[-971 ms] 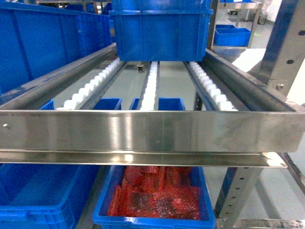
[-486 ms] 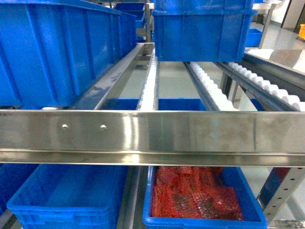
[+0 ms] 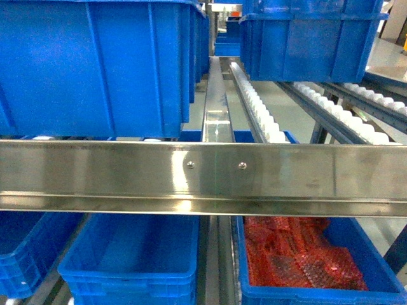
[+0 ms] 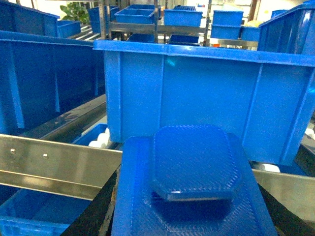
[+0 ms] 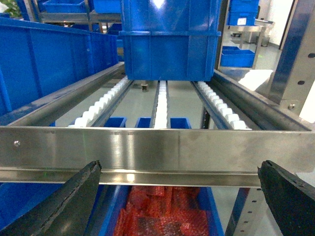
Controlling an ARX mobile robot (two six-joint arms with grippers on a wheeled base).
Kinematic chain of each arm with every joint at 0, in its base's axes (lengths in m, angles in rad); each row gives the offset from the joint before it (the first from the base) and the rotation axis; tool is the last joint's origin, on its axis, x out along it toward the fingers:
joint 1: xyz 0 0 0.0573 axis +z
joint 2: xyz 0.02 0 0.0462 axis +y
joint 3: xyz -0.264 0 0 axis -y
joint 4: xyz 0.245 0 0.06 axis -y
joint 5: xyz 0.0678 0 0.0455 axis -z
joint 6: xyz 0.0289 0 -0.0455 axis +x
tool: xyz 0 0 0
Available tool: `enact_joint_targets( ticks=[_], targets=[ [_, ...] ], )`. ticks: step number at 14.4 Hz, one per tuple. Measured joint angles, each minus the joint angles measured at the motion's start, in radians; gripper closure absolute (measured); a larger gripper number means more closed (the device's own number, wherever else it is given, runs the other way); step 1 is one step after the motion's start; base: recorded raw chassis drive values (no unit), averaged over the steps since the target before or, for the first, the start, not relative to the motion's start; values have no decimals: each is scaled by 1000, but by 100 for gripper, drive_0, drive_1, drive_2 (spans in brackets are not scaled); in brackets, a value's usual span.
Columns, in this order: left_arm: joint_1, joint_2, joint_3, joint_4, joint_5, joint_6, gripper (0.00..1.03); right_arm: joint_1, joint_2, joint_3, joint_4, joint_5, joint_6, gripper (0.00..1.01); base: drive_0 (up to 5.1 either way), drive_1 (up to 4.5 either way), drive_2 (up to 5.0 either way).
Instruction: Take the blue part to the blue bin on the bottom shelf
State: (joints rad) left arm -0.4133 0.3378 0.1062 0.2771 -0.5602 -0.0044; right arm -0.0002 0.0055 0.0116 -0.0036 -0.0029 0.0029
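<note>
The blue part fills the lower middle of the left wrist view, knob facing the camera. My left gripper is shut on it, with black fingers pressed against both sides. It hangs in front of the steel front rail. Below that rail in the head view, the blue bin stands with a bare floor on the bottom shelf. My right gripper is open with nothing between its fingers, facing the same rail. Neither gripper shows in the head view.
A like crate of red netted packs stands right of the blue bin, and another blue crate to its left. Large blue crates sit on the roller tracks above the steel rail.
The head view has swung left: the red-pack crate slid from centre to the right. The bare blue bin now lies below centre-left. A big crate fills the upper left.
</note>
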Motion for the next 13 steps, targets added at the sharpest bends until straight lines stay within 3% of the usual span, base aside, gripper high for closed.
enact_joint_targets(
  ticks=[13],
  targets=[
    [0,1,0,0,3,0,60,0,0,0,-2,1,0,3,0,0,0]
  ],
)
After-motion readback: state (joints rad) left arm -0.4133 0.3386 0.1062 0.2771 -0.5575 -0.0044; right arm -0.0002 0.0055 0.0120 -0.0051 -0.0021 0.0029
